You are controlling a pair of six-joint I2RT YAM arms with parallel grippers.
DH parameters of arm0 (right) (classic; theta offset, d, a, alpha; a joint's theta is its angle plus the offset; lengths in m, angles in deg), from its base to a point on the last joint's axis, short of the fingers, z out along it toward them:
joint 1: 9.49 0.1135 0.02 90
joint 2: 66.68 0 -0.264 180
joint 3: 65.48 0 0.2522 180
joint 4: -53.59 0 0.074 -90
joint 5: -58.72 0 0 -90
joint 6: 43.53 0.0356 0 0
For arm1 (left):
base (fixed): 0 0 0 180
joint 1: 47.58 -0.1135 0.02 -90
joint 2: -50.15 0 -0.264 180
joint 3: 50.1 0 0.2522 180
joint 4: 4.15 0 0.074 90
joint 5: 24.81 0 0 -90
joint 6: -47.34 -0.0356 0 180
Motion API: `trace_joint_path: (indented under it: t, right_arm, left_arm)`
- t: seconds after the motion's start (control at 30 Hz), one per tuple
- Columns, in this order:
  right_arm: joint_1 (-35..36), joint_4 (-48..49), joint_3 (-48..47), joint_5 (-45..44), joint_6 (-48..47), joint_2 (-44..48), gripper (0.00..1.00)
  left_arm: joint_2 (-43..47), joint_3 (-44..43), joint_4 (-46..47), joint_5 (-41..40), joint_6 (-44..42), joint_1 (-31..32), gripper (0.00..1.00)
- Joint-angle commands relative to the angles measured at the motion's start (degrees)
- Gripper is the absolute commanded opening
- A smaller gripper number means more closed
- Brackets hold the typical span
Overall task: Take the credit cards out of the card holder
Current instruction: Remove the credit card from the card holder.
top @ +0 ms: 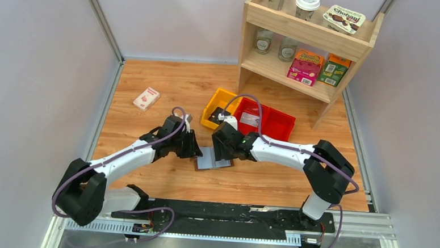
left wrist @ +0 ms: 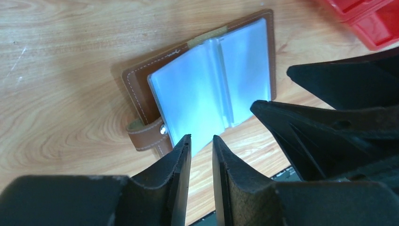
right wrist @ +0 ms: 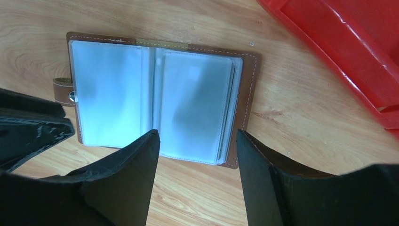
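Observation:
The card holder lies open and flat on the wooden table, brown cover down and pale blue-grey clear sleeves up. Its snap strap sticks out at one side. I cannot make out any credit cards in the sleeves. My left gripper hovers at the holder's left edge, its jaws a narrow gap apart with only table between them. My right gripper sits over the holder's right half, open wide and empty.
A yellow bin and red bins stand just behind the holder; a grey flat piece lies in one red bin. A white-and-red box lies at the back left. A wooden shelf stands at the back right.

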Motion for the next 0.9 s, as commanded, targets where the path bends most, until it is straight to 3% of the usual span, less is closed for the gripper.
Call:
trace_joint_path:
  t: [0.0, 0.37, 0.87]
  right_arm:
    - [-0.04, 2.25, -0.81, -0.02, 1.36, -1.53, 0.64]
    - [0.05, 3.66, -1.34, 2.63, 1.54, -3.29, 0.62]
    - [0.22, 6.03, -2.05, 6.93, 0.83, -3.03, 0.50]
  left_arm:
    - [-4.60, 0.48, 4.65, 0.68, -2.77, 0.13, 0.31]
    - [-12.69, 3.03, 4.04, -1.17, -1.19, 0.13, 0.23]
    - [-11.47, 4.09, 3.68, -0.73, -1.28, 0.13, 0.22]
